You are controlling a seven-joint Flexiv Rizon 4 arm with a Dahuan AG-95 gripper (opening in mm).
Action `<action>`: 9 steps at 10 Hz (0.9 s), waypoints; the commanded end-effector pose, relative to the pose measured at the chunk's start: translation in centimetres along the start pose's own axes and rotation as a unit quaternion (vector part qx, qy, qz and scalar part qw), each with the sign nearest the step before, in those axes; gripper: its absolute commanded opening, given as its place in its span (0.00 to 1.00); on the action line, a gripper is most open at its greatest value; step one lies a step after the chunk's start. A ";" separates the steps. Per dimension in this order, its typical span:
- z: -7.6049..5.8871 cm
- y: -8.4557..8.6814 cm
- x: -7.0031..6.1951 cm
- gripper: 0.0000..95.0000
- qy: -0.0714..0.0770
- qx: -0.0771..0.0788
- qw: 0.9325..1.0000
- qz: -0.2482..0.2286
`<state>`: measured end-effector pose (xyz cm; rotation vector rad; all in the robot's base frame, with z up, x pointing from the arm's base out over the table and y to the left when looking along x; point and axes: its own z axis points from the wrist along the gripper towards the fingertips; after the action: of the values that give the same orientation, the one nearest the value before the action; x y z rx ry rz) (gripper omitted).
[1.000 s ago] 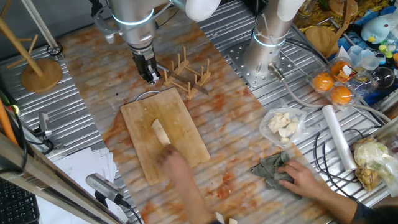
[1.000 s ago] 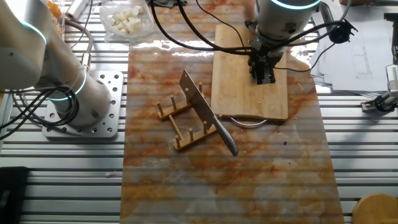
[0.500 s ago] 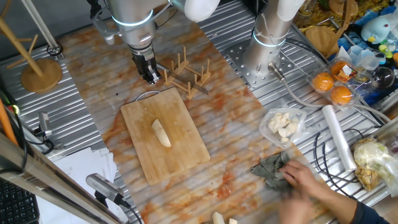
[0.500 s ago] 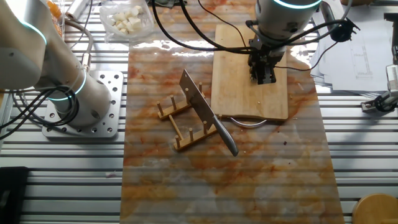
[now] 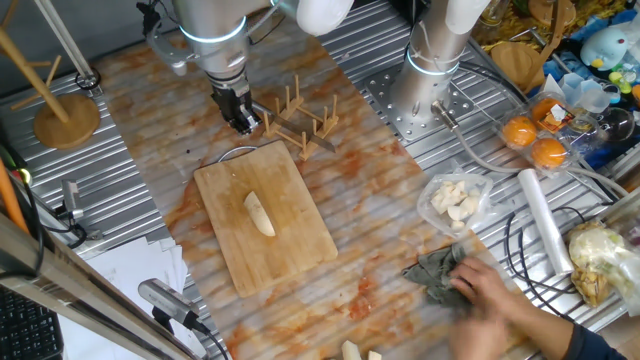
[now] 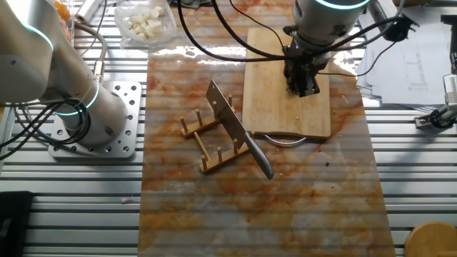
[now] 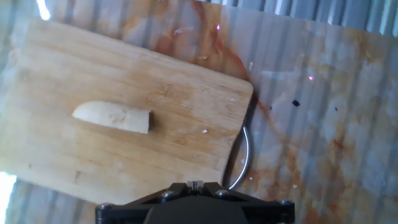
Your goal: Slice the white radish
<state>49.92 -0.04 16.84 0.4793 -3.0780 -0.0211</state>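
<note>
White radish (image 5: 259,213): single tapered piece, flat on cutting board (image 5: 300,190). Tool (image 5: 241,124): above board's handle end, holding nothing; jaw state indiscernible. Knife (image 6: 239,130): on wooden rack (image 6: 207,146).

I see my pincer (image 6: 305,87) above the cutting board (image 6: 275,100) — knife (image 6: 235,127) propped on the rack (image 6: 207,139) beside it.

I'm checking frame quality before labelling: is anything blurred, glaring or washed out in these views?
One fixed view: the person's hand by the grey cloth is motion-blurred; the white radish is sharp. The other fixed view: bright glare along the mat's far edge. Hand view: overexposed patches at the left corners, cutting board slightly soft.
</note>
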 end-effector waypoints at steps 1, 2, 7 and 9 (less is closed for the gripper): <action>0.0 0.0 0.0 0.00 0.015 -0.005 0.991 -0.132; 0.0 -0.1 0.2 0.00 0.033 -0.009 0.957 -0.288; 1.3 1.1 4.8 0.20 0.114 -0.018 0.792 -0.600; 1.5 1.1 5.8 0.60 0.132 -0.036 0.740 -0.659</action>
<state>47.10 -0.36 16.17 1.6521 -2.4805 -0.0503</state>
